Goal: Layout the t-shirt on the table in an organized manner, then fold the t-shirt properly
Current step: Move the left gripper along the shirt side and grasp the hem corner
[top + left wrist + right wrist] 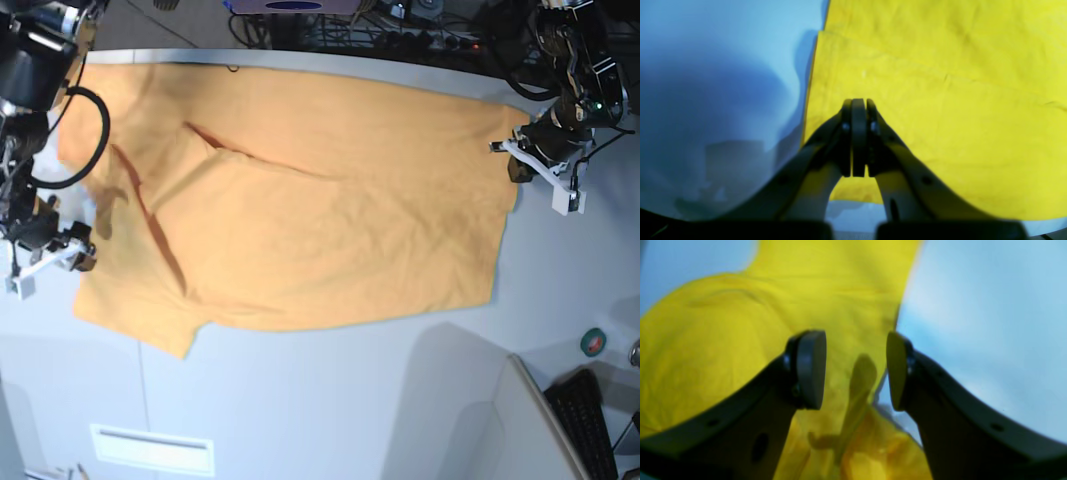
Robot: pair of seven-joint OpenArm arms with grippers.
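T-shirt (320, 210) lies spread across the table (330, 400), plain side up, no print visible, w/ a long diagonal crease running from the upper left toward the middle and a sleeve flap sticking out at the lower left. Left gripper (858, 133) (on the right in the base view) sits at the shirt's right edge; in the left wrist view its jaws are pressed together, pads touching, over yellow cloth near the hem, but can't tell whether any fabric is pinched btwn them. Right gripper (856, 370) is at the shirt's left edge, jaws apart at a moderate gap, nothing held; right wrist view is blurry, shows cloth below and behind the pads (810, 370) and bare table to one side. A dark keyboard (590, 420) and a small green roll (594, 341) sit at the lower right corner, well apart from the shirt.
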